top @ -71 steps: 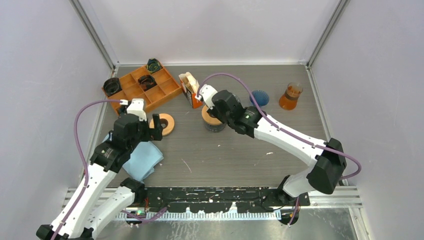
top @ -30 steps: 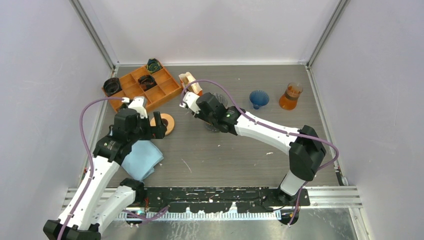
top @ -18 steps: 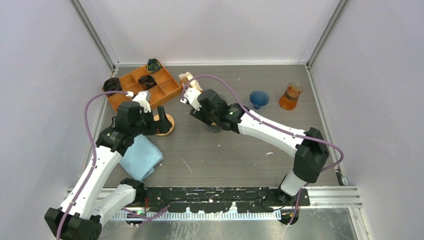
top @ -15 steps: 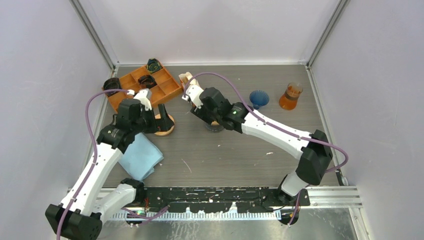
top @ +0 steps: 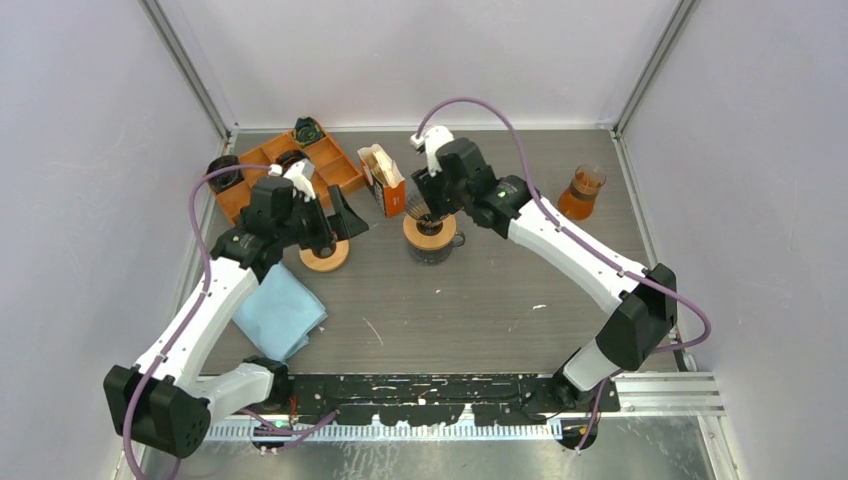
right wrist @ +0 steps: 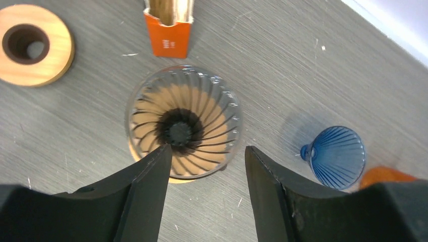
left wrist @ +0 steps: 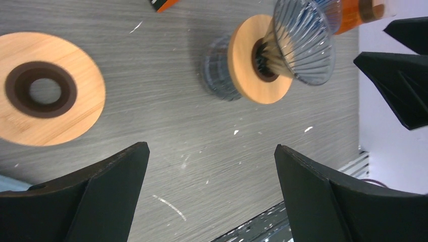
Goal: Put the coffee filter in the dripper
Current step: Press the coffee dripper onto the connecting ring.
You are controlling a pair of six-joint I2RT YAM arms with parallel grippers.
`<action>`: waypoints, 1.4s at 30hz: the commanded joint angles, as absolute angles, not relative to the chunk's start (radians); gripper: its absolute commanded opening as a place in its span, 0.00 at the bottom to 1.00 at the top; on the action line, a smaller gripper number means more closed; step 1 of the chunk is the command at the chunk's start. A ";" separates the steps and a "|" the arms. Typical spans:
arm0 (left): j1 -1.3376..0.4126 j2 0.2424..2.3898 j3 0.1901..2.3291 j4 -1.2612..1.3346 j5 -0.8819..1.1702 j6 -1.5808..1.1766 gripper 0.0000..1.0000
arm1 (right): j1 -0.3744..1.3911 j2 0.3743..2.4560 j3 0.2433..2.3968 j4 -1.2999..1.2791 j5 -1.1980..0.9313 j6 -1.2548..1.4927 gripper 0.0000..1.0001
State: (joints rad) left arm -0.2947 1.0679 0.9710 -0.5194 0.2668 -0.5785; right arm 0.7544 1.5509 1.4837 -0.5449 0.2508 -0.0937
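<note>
At the far left, behind the left pincer (top: 332, 222), lies an orange tray (top: 262, 180) with compartments, some of which hold dark cups. A blue cloth (top: 282, 315) lies on the table (top: 480, 300) on the near side of that pincer, well apart from it.

The left pincer is spread wide with nothing in its grip. In its wrist view the two black fingers (left wrist: 101, 191) frame only bare table. A wooden ring (top: 325, 256) lies flat just beside it on the near side, untouched.

Between the two pincers stands an orange box (top: 385, 190), upright. The coffee filters (top: 377, 160) stick out of its open top. They are near the right pincer (right wrist: 207, 151), to its left, and neither pincer touches them.

The dripper (right wrist: 184, 121) is a clear ribbed glass cone. It sits upright in a wooden collar (left wrist: 242, 70) on a glass pot (left wrist: 217, 70), directly under the right pincer. Its ribs and the dark hole at its bottom show plainly from the wrist camera.

The right pincer hangs above the dripper pointing down, fingers parted wide and holding nothing.

To the right of this pincer a small blue ribbed cone (right wrist: 335, 156) rests on the table. Farther right, well apart, stands a glass flask of orange liquid (top: 583, 192).
</note>
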 commanded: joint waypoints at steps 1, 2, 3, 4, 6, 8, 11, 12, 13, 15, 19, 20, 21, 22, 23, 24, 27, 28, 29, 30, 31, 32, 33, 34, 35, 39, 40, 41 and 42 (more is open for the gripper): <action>-0.312 1.114 1.048 -0.382 0.316 -0.650 0.98 | 0.666 1.544 1.539 -0.544 0.137 0.042 0.60; -0.313 1.137 1.056 -0.371 0.319 -0.660 0.98 | 0.648 1.549 1.539 -0.544 0.128 0.059 0.60; -0.316 1.154 1.063 -0.361 0.323 -0.669 0.98 | 0.625 1.555 1.541 -0.548 0.123 0.071 0.59; -0.319 1.170 1.071 -0.353 0.326 -0.676 0.97 | 0.605 1.560 1.542 -0.549 0.114 0.089 0.58; -0.326 1.205 1.088 -0.337 0.330 -0.689 0.97 | 0.568 1.568 1.542 -0.550 0.080 0.123 0.56; -0.335 1.240 1.106 -0.322 0.332 -0.697 0.96 | 0.540 1.580 1.540 -0.547 0.042 0.145 0.54; -0.348 1.307 1.139 -0.306 0.339 -0.705 0.94 | 0.523 1.601 1.540 -0.537 0.017 0.159 0.53; -0.353 1.327 1.150 -0.302 0.342 -0.708 0.94 | 0.518 1.608 1.539 -0.532 0.010 0.164 0.53; -0.357 1.346 1.162 -0.297 0.345 -0.710 0.93 | 0.515 1.616 1.539 -0.527 0.002 0.167 0.53; -0.365 1.381 1.182 -0.282 0.352 -0.715 0.91 | 0.506 1.629 1.539 -0.518 -0.009 0.177 0.53; -0.386 1.446 1.220 -0.268 0.361 -0.719 0.85 | 0.493 1.655 1.534 -0.497 -0.043 0.192 0.51; -0.390 1.461 1.229 -0.267 0.365 -0.720 0.83 | 0.492 1.662 1.533 -0.495 -0.050 0.194 0.50; -0.396 1.475 1.236 -0.265 0.370 -0.719 0.82 | 0.490 1.667 1.533 -0.493 -0.055 0.196 0.50; -0.401 1.490 1.244 -0.261 0.374 -0.719 0.80 | 0.489 1.672 1.531 -0.491 -0.059 0.197 0.49; -0.408 1.501 1.247 -0.258 0.376 -0.720 0.79 | 0.489 1.676 1.529 -0.491 -0.063 0.199 0.49; -0.413 1.510 1.253 -0.254 0.378 -0.720 0.77 | 0.489 1.682 1.526 -0.489 -0.069 0.200 0.47; -0.424 1.536 1.263 -0.253 0.384 -0.719 0.72 | 0.489 1.689 1.515 -0.484 -0.087 0.204 0.44; -0.427 1.544 1.264 -0.252 0.385 -0.719 0.70 | 0.489 1.690 1.511 -0.480 -0.094 0.205 0.42; -0.430 1.548 1.267 -0.253 0.387 -0.719 0.67 | 0.489 1.692 1.507 -0.478 -0.098 0.206 0.39; -0.432 1.555 1.267 -0.252 0.389 -0.720 0.65 | 0.489 1.692 1.504 -0.478 -0.102 0.206 0.37; -0.434 1.558 1.267 -0.253 0.391 -0.719 0.62 | 0.489 1.691 1.500 -0.477 -0.105 0.207 0.36; -0.436 1.561 1.266 -0.253 0.390 -0.718 0.59 | 0.489 1.689 1.493 -0.475 -0.106 0.209 0.33; -0.441 1.563 1.264 -0.253 0.389 -0.716 0.56 | 0.489 1.688 1.489 -0.473 -0.108 0.209 0.31; -0.443 1.564 1.263 -0.254 0.389 -0.714 0.53 | 0.489 1.685 1.484 -0.471 -0.109 0.211 0.30; -0.445 1.566 1.264 -0.254 0.388 -0.713 0.49 | 0.489 1.684 1.479 -0.470 -0.114 0.212 0.28; -0.452 1.577 1.265 -0.258 0.392 -0.709 0.41 | 0.489 1.678 1.462 -0.463 -0.126 0.219 0.22; -0.453 1.580 1.267 -0.258 0.391 -0.706 0.38 | 0.489 1.675 1.456 -0.461 -0.130 0.221 0.21; -0.454 1.583 1.267 -0.261 0.391 -0.704 0.37 | 0.489 1.673 1.450 -0.457 -0.130 0.222 0.20; -0.455 1.587 1.268 -0.263 0.390 -0.702 0.35 | 0.489 1.670 1.445 -0.454 -0.130 0.223 0.20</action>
